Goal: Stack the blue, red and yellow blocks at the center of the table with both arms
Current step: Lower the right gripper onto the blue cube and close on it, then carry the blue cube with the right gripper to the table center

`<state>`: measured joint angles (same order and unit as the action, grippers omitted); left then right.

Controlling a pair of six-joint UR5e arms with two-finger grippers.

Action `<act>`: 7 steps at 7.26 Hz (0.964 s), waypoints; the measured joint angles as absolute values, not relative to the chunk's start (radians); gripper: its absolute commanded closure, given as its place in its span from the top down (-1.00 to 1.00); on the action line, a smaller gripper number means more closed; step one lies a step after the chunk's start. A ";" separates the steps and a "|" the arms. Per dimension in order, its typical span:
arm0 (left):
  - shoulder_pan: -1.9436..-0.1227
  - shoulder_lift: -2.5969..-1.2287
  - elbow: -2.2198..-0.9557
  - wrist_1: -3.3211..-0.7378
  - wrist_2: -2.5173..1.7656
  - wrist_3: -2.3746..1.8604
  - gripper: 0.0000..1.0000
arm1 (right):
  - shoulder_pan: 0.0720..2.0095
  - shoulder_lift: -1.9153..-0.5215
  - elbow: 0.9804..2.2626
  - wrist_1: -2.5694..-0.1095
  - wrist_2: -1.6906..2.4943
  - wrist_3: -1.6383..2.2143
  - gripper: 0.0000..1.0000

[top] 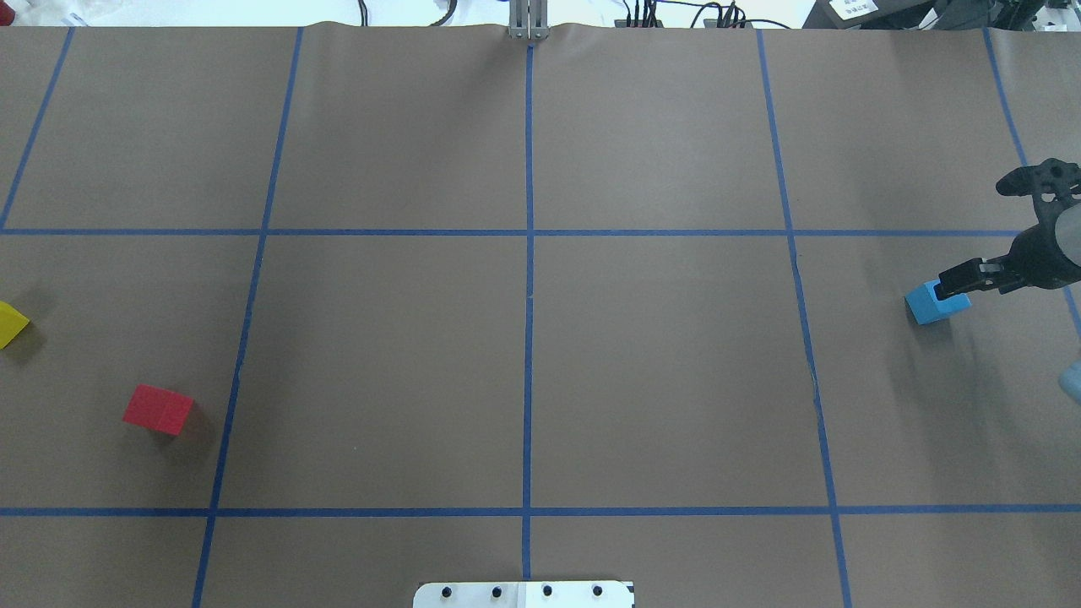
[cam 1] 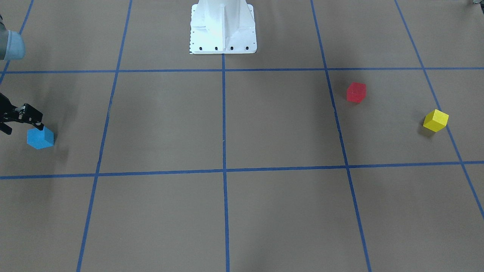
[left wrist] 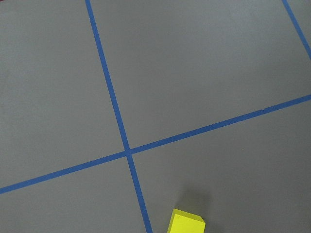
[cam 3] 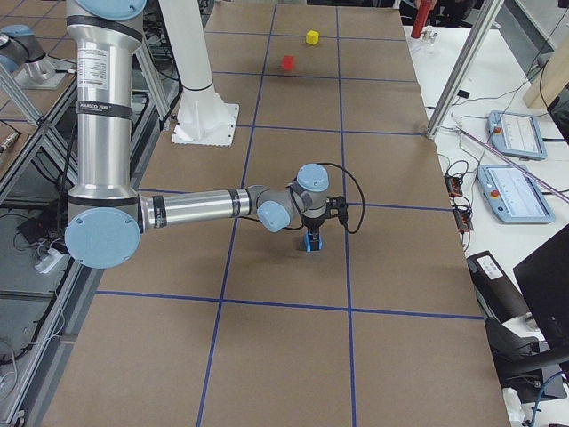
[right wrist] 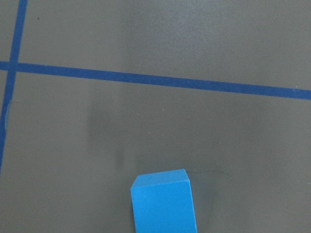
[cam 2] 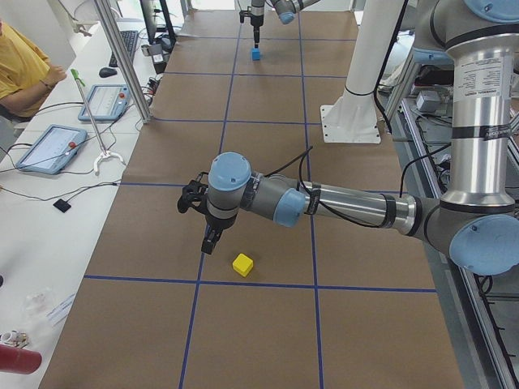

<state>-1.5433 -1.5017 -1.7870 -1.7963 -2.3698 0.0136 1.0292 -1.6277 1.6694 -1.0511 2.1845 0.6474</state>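
The left gripper (cam 2: pixel 209 239) shows only in the side view from the robot's left, small and dark below its wrist, so I cannot tell how its jaws stand. It hangs just beside the small yellow cube (cam 2: pixel 242 264), apart from it, on the operators' side. The overhead view cuts that cube at its left edge, showing 1 corner, and the left wrist view cuts it at the bottom edge. The right gripper (top: pixel 958 285) is half lost at the frame border in both the overhead and front-facing views. 1 dark finger overlaps the top corner of the small blue cube (top: pixel 936 302), the other is hard to make out, but the jaws are wide open and hold nothing. The right wrist view shows the blue cube at its bottom edge, partly cut off, with no fingers in sight. This cube sits on the brown paper-covered table (top: pixel 659 371) in the middle row of the blue tape grid (top: pixel 529 338), far out on the robot's right. The small red cube (top: pixel 158 409) lies in the same row on the robot's left, in the 2nd column out from the middle line, and the yellow cube lies farther out near the next tape line. A wide stretch of paper separates the blue cube from the other 2, and the white robot base (cam 1: pixel 223 30) stands well apart from all 3.
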 measured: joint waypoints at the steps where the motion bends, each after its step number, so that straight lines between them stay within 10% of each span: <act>1: -1.543 -1.502 -1.787 -1.796 -2.370 0.014 1.00 | 1.009 -1.621 1.654 -1.034 2.179 0.648 0.83; 4: -1.543 -1.500 -1.787 -1.796 -2.370 0.014 1.00 | 0.972 -1.608 1.640 -1.026 2.164 0.633 -0.99; 7: -1.543 -1.500 -1.786 -1.796 -2.370 0.014 1.00 | 0.966 -1.566 1.638 -1.036 2.168 0.606 -1.00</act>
